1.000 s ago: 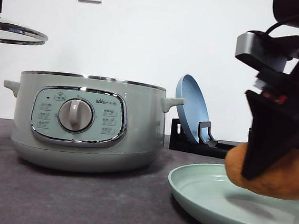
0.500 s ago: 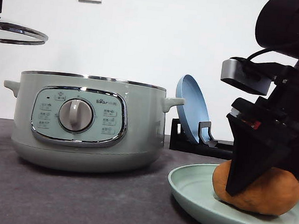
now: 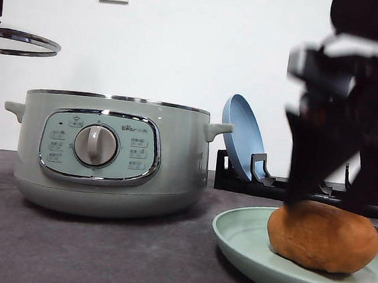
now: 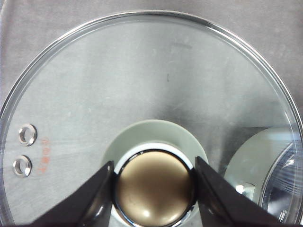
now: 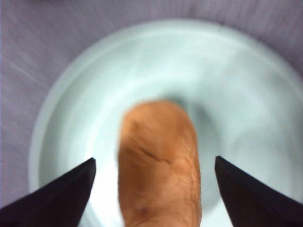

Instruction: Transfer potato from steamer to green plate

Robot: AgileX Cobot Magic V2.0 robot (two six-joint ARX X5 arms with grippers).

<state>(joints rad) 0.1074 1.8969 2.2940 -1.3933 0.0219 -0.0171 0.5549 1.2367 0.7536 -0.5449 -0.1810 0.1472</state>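
Observation:
The orange-brown potato (image 3: pixel 322 236) (image 5: pixel 158 165) lies on the pale green plate (image 3: pixel 233 236) (image 5: pixel 236 94) at the front right. My right gripper (image 3: pixel 328 188) (image 5: pixel 155 161) hovers just above it, blurred, open, its fingers apart on either side and clear of the potato. The sage-green steamer (image 3: pixel 107 154) stands lidless at the left of the table. High at the far left my left gripper (image 4: pixel 154 184) is shut on the knob (image 4: pixel 154 191) of the glass lid (image 3: pixel 18 39) (image 4: pixel 142 71), holding it in the air.
A blue plate (image 3: pixel 239 140) stands on edge in a black rack (image 3: pixel 239 176) behind the green plate, against the white wall. Dark grey table (image 3: pixel 98 253) stretches in front of the steamer.
My right gripper lowered the potato onto the green plate, opened, and has risen off it. The potato now rests free. The left arm and lid have not moved.

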